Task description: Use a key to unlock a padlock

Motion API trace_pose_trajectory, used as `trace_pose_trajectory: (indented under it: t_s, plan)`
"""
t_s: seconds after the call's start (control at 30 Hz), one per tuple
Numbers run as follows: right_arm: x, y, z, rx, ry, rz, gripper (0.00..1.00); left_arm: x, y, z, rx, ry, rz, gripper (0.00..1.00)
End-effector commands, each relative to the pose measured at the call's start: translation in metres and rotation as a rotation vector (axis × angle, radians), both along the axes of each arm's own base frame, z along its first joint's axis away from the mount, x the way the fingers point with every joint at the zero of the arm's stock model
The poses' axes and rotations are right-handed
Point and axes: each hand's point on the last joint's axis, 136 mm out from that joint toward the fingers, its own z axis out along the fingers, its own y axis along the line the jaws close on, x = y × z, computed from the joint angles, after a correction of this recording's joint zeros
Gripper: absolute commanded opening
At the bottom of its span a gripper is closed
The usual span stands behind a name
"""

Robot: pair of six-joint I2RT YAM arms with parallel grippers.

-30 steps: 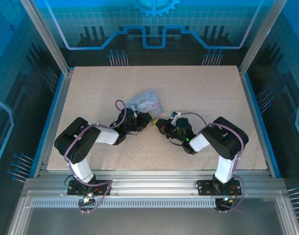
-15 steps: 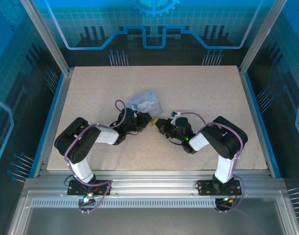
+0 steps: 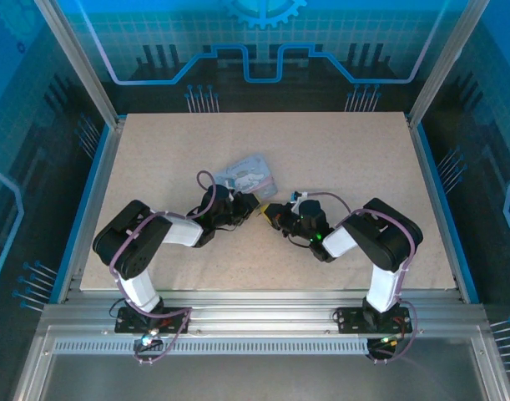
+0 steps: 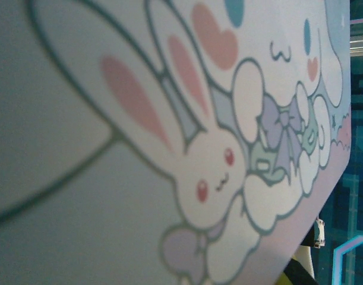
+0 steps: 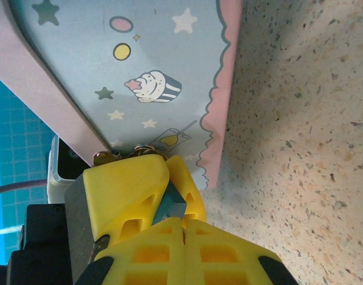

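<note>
One speckled beige counter (image 3: 355, 150) stretches back from the metal rail (image 3: 263, 322). Mid-counter, the right end effector (image 5: 184, 231) has its yellow fingers pressed together, tips against the padlock (image 5: 172, 206), which the left end effector (image 3: 255, 206) pinches; its long axis is too hidden to tell. Beyond sits the cartoon tin (image 3: 250, 173), then blue-lit walls (image 3: 255, 50).

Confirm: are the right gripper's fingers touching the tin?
Cannot tell. In the right wrist view the yellow fingers of the left gripper overlap the tin by the brass piece, but neither contact nor gap is plain; top view too small.
</note>
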Motion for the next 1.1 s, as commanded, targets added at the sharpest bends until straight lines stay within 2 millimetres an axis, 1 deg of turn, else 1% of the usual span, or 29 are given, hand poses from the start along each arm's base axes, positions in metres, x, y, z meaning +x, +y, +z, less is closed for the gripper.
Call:
trace_pose_trajectory:
  t_s: [0.0, 0.2, 0.3, 0.37, 0.53, 0.7, 0.83, 0.97, 1.07]
  plan:
    - [0.001, 0.014, 0.014, 0.014, -0.02, 0.057, 0.0, -0.031, -0.042, 0.031, -0.108, -0.042, -0.22, 0.0]
    - [-0.006, 0.002, 0.009, -0.018, -0.009, 0.064, 0.0, -0.027, -0.029, 0.025, -0.081, -0.025, -0.196, 0.0]
    - [-0.01, -0.003, 0.007, -0.044, -0.006, 0.071, 0.11, -0.024, -0.023, 0.024, -0.069, -0.019, -0.182, 0.0]
    - [-0.012, -0.008, 0.008, -0.064, -0.012, 0.07, 0.15, -0.023, -0.02, 0.024, -0.061, -0.015, -0.174, 0.0]
    - [-0.021, -0.024, 0.008, -0.134, -0.011, 0.076, 0.23, -0.021, -0.015, 0.02, -0.005, 0.006, -0.17, 0.0]
    - [-0.031, -0.045, 0.007, -0.215, -0.006, 0.079, 0.24, -0.023, -0.01, 0.014, 0.053, 0.039, -0.161, 0.0]
    - [-0.044, -0.06, 0.008, -0.33, -0.017, 0.114, 0.24, -0.025, -0.006, 0.009, 0.085, 0.071, -0.16, 0.0]
    - [-0.056, -0.076, 0.012, -0.523, -0.049, 0.181, 0.24, -0.029, -0.004, 0.008, 0.111, 0.091, -0.162, 0.0]
    - [-0.061, -0.085, 0.02, -0.626, -0.093, 0.219, 0.28, -0.033, -0.003, 0.009, 0.149, 0.104, -0.169, 0.0]
